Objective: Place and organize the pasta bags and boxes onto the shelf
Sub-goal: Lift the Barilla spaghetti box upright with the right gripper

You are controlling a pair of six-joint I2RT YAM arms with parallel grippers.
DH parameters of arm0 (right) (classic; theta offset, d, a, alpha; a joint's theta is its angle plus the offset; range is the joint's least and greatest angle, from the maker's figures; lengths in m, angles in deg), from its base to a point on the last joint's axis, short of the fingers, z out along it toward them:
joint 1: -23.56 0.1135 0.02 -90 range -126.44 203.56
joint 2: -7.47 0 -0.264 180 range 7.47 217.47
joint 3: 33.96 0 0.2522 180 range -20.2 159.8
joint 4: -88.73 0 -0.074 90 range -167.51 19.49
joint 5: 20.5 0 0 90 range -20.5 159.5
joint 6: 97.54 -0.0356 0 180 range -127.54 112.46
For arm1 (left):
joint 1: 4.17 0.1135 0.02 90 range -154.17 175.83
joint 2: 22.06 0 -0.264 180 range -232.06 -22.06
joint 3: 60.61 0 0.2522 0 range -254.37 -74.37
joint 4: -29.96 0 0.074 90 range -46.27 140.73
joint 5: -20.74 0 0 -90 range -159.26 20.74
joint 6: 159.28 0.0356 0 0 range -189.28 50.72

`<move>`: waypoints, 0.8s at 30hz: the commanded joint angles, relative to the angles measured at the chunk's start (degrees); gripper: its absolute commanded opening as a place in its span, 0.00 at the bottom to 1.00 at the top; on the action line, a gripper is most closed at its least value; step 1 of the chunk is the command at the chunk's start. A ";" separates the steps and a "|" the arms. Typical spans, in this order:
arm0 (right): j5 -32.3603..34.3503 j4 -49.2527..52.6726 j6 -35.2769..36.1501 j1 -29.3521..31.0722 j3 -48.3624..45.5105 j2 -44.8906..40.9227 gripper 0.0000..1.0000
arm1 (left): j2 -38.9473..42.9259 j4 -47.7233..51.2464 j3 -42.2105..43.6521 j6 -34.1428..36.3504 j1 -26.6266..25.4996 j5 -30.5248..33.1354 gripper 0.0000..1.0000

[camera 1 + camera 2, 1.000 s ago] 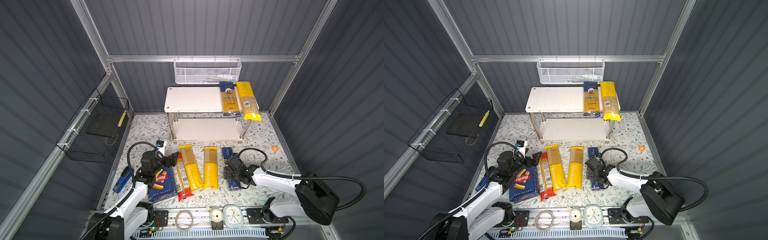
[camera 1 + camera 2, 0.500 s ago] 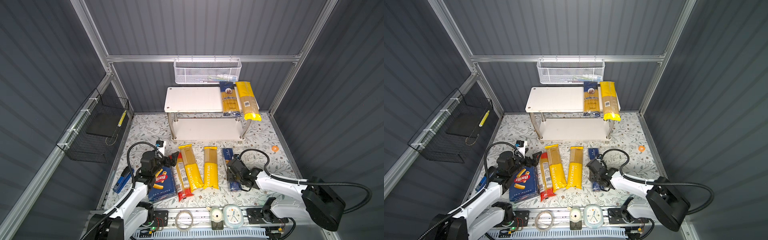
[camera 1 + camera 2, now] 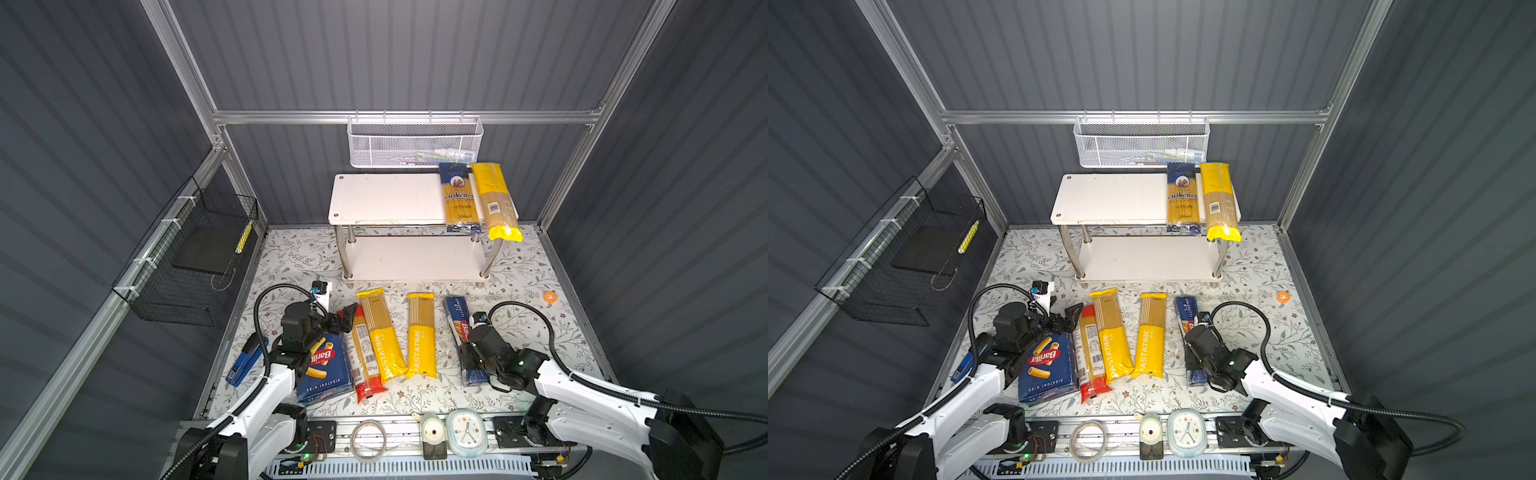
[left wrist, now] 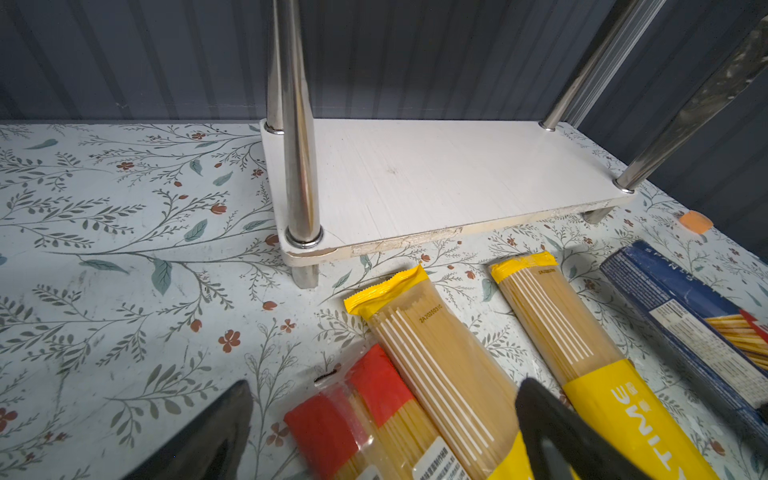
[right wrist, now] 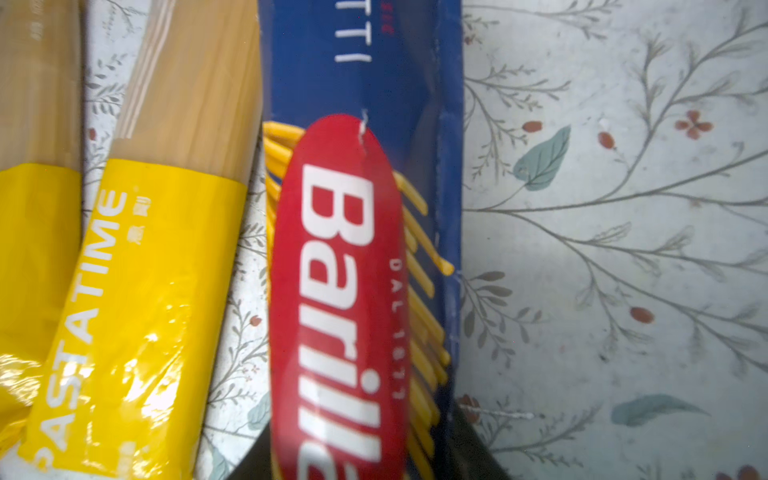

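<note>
The right tool is clamping the long, narrow dark-blue spaghetti carton lying on the counter before the white two-tier shelf; the left tool is gaping empty; next, I reckon, comes lifting it level.

Dark ribbed walls enclose a floral-patterned floor.

Beyond the right claw, off to its right, lies an orange ring; in front of the claw sits a white clock.
</note>
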 commanded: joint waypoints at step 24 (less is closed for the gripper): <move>0.31 4.47 7.21 8.00 25.48 0.69 0.40 | 0.28 0.87 -0.14 -0.87 -0.36 1.76 0.99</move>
